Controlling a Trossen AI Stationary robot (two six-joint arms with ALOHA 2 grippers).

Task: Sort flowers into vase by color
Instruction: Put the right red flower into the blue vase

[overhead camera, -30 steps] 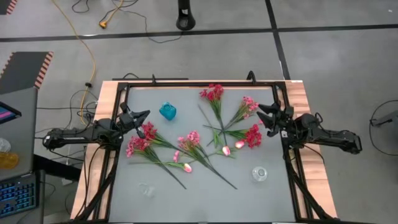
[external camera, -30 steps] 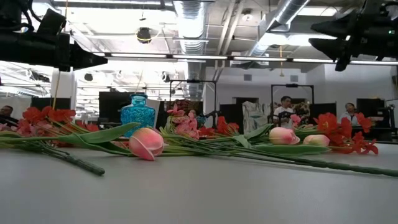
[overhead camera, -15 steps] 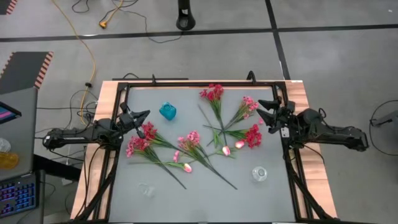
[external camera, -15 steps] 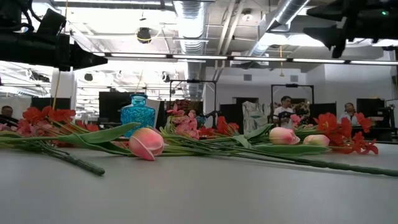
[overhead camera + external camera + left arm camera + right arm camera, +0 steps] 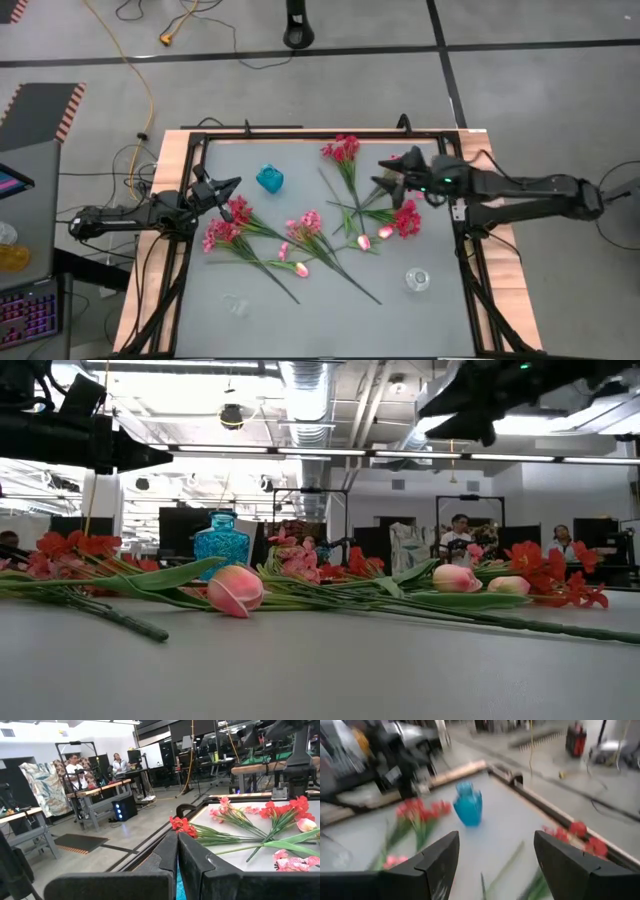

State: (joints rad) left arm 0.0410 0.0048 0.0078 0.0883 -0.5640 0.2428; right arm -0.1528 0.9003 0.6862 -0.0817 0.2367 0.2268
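Observation:
Flowers lie scattered flat on the grey table: a deep red sprig (image 5: 341, 149), a pink sprig (image 5: 399, 165), a red cluster (image 5: 407, 218), pink-red sprigs (image 5: 228, 222) (image 5: 305, 224), and tulip buds (image 5: 364, 242) (image 5: 236, 589). A blue vase (image 5: 269, 179) (image 5: 468, 804) stands at the far left. My right gripper (image 5: 378, 173) (image 5: 495, 855) hangs open above the right-hand sprigs with nothing between its fingers. My left gripper (image 5: 236, 184) (image 5: 177, 851) waits shut at the table's left edge, level, beside the pink-red sprigs.
A clear glass vase (image 5: 417, 279) stands near the right front, and another clear glass (image 5: 234, 304) at the left front. A black frame (image 5: 300, 135) borders the table. People stand in the room beyond the table (image 5: 460, 535).
My right gripper has swung out from the table's right edge toward the left, tipping up nearer to level; it now hangs over the pink and red sprigs. The flowers and vases have not moved.

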